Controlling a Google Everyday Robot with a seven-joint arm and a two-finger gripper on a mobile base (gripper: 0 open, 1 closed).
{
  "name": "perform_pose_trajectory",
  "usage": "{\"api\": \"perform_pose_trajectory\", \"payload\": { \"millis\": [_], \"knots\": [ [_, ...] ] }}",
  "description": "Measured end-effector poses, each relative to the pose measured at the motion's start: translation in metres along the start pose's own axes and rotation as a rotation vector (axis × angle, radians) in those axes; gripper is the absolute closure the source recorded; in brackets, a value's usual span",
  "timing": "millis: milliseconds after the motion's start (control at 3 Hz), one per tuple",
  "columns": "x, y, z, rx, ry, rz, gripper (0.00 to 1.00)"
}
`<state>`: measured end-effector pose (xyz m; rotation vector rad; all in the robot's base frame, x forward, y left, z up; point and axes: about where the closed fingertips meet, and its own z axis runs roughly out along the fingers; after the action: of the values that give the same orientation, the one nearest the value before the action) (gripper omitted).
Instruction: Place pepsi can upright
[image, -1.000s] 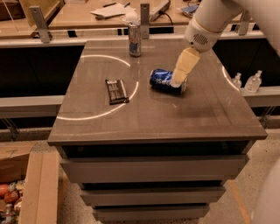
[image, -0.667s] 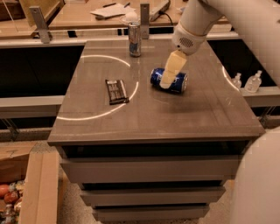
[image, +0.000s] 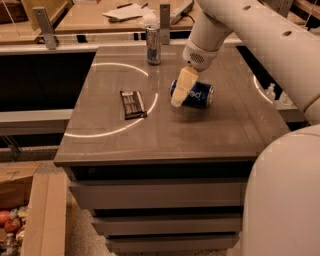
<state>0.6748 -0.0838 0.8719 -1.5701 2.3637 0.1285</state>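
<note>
The pepsi can (image: 197, 94), dark blue with white lettering, lies on its side right of the middle of the grey table top (image: 170, 132). My gripper (image: 180, 91), cream-coloured, hangs from the white arm that reaches in from the upper right. It is down at the can's left end and covers that end. Whether it touches the can I cannot tell.
A slim silver-and-blue can (image: 154, 45) stands upright at the table's back edge. A flat dark snack bar wrapper (image: 132, 104) lies left of the pepsi can. A small white bottle (image: 270, 92) stands off the table's right side. Drawers show below the top, and boxes lower left.
My gripper has moved left, from the can's right end across it to its left end, and a little lower. The can lies in about the same place.
</note>
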Motion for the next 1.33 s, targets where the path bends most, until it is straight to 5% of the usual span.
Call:
{"api": "perform_pose_trajectory", "payload": {
  "millis": [333, 667, 1000, 1333],
  "knots": [
    [-0.004, -0.005, 0.015, -0.018, -0.007, 0.0, 0.14],
    [-0.002, -0.007, 0.026, -0.033, -0.006, -0.014, 0.38],
    [0.0, -0.004, 0.027, -0.036, 0.023, -0.058, 0.61],
    [-0.004, 0.004, -0.009, -0.016, 0.006, -0.164, 0.83]
  ]
}}
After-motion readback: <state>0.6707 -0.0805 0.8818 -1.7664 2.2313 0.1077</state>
